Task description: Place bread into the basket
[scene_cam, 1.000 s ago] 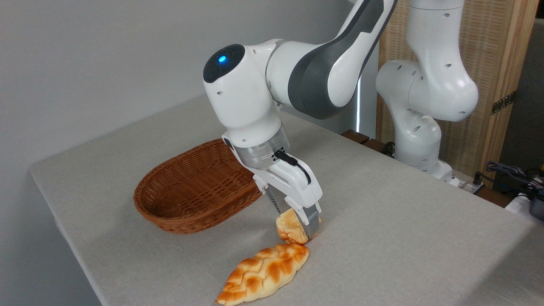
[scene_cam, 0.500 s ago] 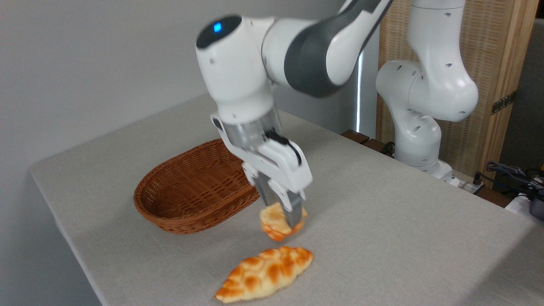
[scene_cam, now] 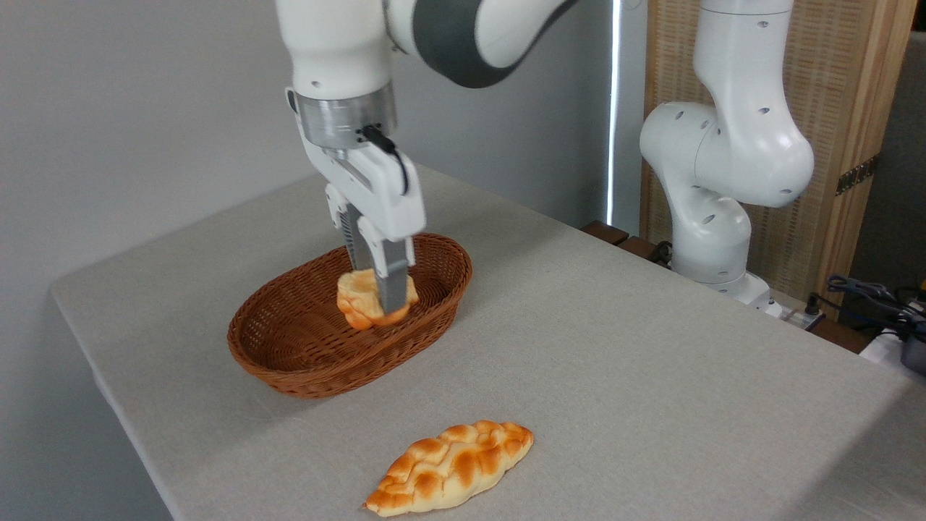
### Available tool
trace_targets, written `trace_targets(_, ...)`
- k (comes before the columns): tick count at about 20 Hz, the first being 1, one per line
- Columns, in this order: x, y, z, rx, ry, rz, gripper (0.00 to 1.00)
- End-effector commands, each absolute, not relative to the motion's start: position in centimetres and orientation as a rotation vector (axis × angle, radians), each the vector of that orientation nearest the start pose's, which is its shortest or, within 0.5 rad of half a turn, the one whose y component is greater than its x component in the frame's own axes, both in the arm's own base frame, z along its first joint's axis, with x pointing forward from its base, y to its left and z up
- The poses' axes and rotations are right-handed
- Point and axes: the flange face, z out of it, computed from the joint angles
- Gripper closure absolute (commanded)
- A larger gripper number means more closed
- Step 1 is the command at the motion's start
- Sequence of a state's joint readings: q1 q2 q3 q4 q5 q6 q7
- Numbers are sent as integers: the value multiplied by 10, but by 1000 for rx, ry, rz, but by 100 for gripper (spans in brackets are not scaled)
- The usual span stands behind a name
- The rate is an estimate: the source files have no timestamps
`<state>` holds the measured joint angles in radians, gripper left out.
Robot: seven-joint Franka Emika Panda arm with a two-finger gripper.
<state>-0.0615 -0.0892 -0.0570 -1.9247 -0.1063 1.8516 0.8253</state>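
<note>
The small scalloped bread point(scene_cam: 359, 302), pale gold with orange toasted patches, hangs in the air over the reddish-brown woven basket point(scene_cam: 289, 362). My gripper point(scene_cam: 383, 298) points down and is shut on the bread, one finger crossing its front. The bun sits above the basket's right half, clear of its floor.
A longer braided golden loaf point(scene_cam: 452, 467) lies on the grey tablecloth near the front edge, right of the basket. The arm's white base point(scene_cam: 712, 239) stands at the table's far right, with cables point(scene_cam: 875, 300) beyond it.
The gripper has lifted the bread off the table beside the braided loaf and carried it up and left to above the basket. The braided loaf shifted slightly.
</note>
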Motion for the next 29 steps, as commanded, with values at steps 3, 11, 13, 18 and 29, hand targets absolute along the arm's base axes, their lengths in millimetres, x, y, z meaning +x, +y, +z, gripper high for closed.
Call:
trace_targets(3, 534, -103, 521, -2918, 1497, -70, 0)
trace_targets(11, 533, -116, 516, -2960, 1469, -56, 0)
trace_targets(13, 533, -116, 517, -2968, 1453, -57, 0)
trace_targets(18, 537, -77, 548, -2986, 1337, -139, 0)
trace_targets(29, 545, -14, 559, -2919, 1183, -107, 0)
